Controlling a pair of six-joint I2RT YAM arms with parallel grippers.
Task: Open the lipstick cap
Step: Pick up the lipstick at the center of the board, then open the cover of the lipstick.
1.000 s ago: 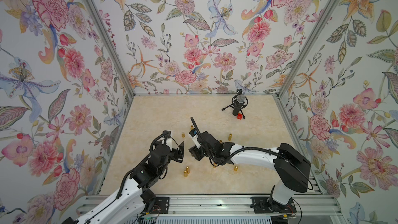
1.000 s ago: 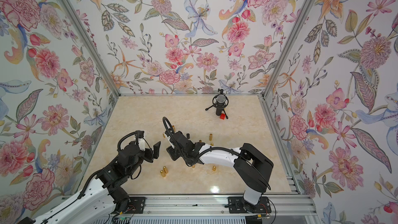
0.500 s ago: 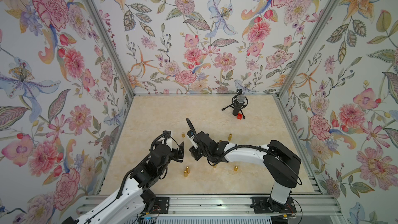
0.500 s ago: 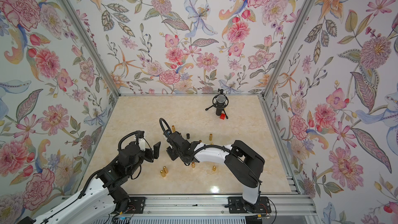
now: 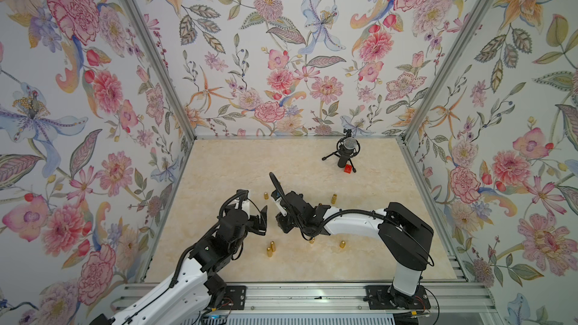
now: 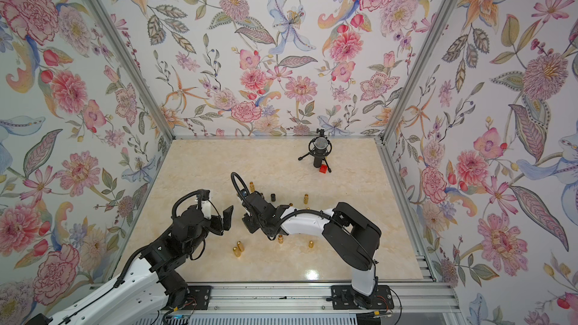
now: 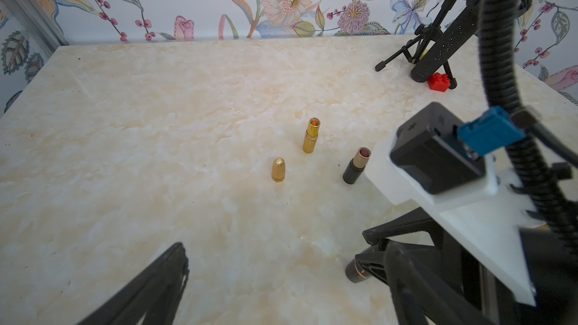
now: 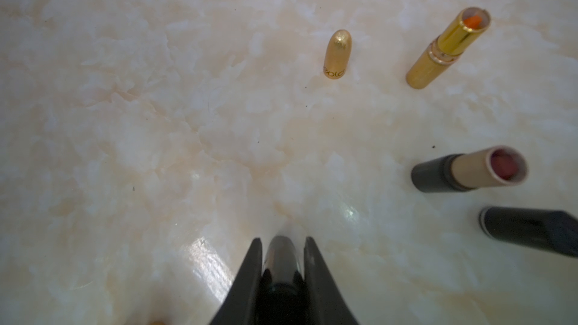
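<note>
Marble table [image 5: 281, 157] walled on three sides, open room across the far half, left gripper [image 5: 262, 222] spread wide just beside right gripper [image 8: 281, 242], the latter clamped on a glossy black lipstick [image 8: 281, 257] in the near half, rounded dark end showing.

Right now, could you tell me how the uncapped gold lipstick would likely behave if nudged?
The gold lipstick stands tall on a narrow base, so a nudge would probably tip it. Its round, glossy barrel suggests it would then roll and might slip when gripped.
</note>
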